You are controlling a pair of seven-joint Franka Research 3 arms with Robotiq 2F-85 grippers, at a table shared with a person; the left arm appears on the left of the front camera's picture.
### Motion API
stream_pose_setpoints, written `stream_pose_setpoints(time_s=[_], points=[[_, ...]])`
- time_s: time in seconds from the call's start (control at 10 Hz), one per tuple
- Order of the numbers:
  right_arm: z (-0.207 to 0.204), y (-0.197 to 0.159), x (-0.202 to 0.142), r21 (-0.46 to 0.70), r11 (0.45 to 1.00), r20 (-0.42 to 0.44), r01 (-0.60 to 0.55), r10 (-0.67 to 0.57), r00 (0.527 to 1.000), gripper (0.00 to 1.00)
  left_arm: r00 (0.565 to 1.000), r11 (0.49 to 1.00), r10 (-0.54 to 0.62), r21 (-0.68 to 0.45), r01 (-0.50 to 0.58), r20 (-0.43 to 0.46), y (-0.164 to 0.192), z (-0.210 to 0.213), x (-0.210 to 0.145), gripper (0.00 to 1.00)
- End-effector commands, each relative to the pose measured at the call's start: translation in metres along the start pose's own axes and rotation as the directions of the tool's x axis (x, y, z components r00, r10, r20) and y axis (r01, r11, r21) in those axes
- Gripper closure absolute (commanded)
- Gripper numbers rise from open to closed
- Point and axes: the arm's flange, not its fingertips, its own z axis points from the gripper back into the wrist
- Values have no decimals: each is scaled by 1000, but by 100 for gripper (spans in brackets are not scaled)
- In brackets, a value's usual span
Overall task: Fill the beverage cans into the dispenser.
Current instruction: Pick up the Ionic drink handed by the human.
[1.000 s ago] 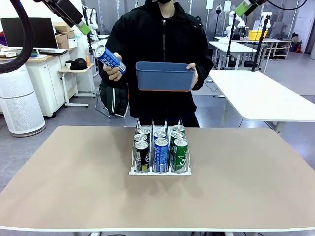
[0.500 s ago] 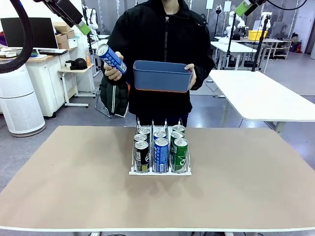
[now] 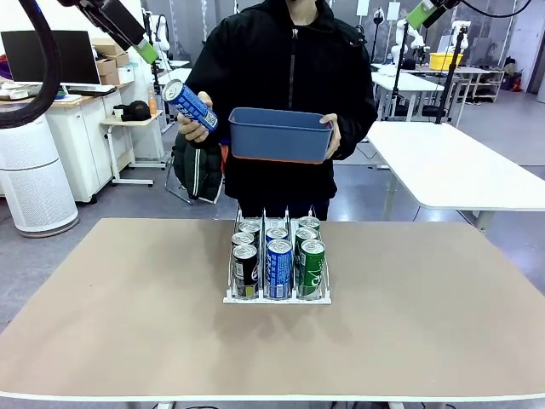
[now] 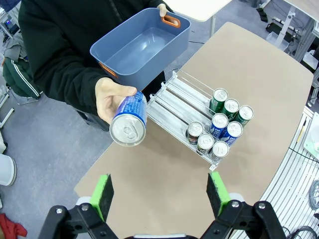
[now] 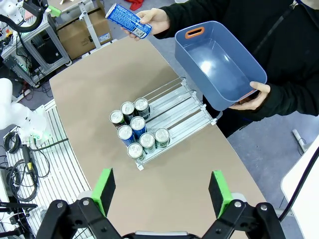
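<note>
The dispenser [image 3: 277, 299] stands mid-table with several beverage cans [image 3: 278, 257] at its near end, in black, blue and green rows. Across the table a person holds one blue can [image 3: 189, 104] tilted in one hand and an empty blue tub [image 3: 281, 134] in the other. My left gripper [image 3: 146, 48] hangs high at the upper left and my right gripper [image 3: 421, 14] high at the upper right, both open and holding nothing. From the left wrist view, the left gripper [image 4: 159, 194] looks down on the held can [image 4: 128, 122] and the dispenser [image 4: 177, 97]. My right gripper [image 5: 162, 190] overlooks the dispenser [image 5: 179, 107].
The brown table [image 3: 128, 324] has free room on both sides of the dispenser. White tables [image 3: 451, 170] and a white cabinet [image 3: 81, 145] stand beyond the far edge. The tub [image 5: 219, 64] is held above the far table edge.
The person has lowered the tub a little and shifted the hand with the blue can slightly. Both arms stay where they were, and the cans in the dispenser have not moved.
</note>
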Motion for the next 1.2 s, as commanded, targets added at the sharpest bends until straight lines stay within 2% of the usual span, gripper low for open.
stream_pose_setpoints(time_s=[0.0,0.4,0.7,1.1], points=[[1,1,0,0,1000,1,0,0,1000,0,1000,1000,-28,0,28,-14,17,-12,9,0],[1,1,0,0,1000,1,0,0,1000,0,998,998,-56,23,56,19,19,-27,10,0],[1,1,0,0,1000,1,0,0,1000,0,995,999,-43,18,41,85,23,-43,3,0],[1,1,0,0,1000,1,0,0,1000,0,992,998,37,-57,-30,124,36,-64,-3,0]])
